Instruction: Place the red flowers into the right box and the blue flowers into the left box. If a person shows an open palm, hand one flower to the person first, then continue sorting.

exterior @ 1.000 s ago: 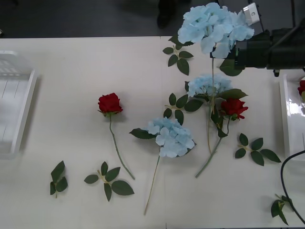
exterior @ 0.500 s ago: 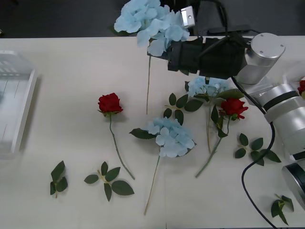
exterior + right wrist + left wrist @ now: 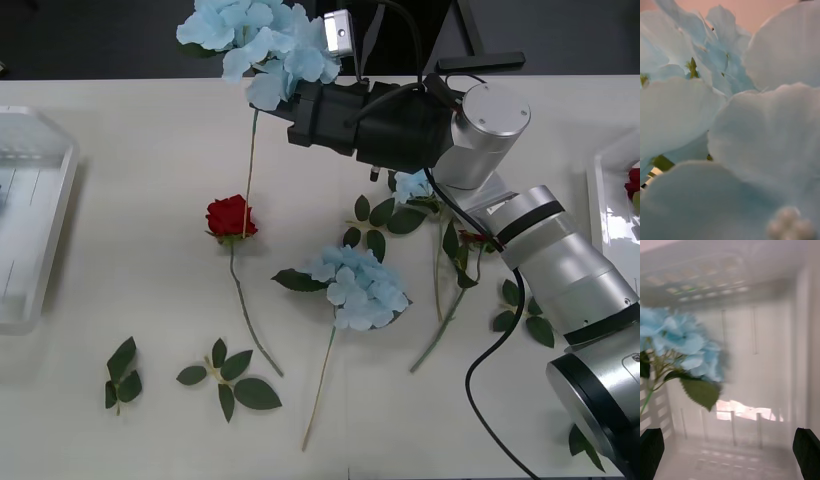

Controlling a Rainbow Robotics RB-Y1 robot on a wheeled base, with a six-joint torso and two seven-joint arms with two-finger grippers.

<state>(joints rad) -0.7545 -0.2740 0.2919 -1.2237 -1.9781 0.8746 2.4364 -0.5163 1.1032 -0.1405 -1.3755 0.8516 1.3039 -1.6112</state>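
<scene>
My right gripper [image 3: 287, 97] reaches across the far side of the table and is shut on a blue flower [image 3: 255, 38], held in the air with its stem hanging down. The flower's petals [image 3: 730, 131] press close up in the right wrist view. Two more blue flowers lie on the table, one [image 3: 360, 287] at the middle and one [image 3: 415, 185] partly under the right arm. A red flower [image 3: 231, 216] lies left of the middle. My left gripper [image 3: 729, 437] hangs open over the left box [image 3: 763, 333], which holds a blue flower [image 3: 681, 343]. The left box [image 3: 55, 225] is at the table's left edge.
The right box [image 3: 603, 215] stands at the right edge with a red flower [image 3: 633, 184] in it. Loose leaf sprigs lie at the front left [image 3: 228, 377], farther left [image 3: 120, 373] and right of the middle [image 3: 530, 310]. A black cable [image 3: 490, 390] loops at the front right.
My right arm has swung left across the table's far side, carrying the blue flower from right of the middle to left of it.
</scene>
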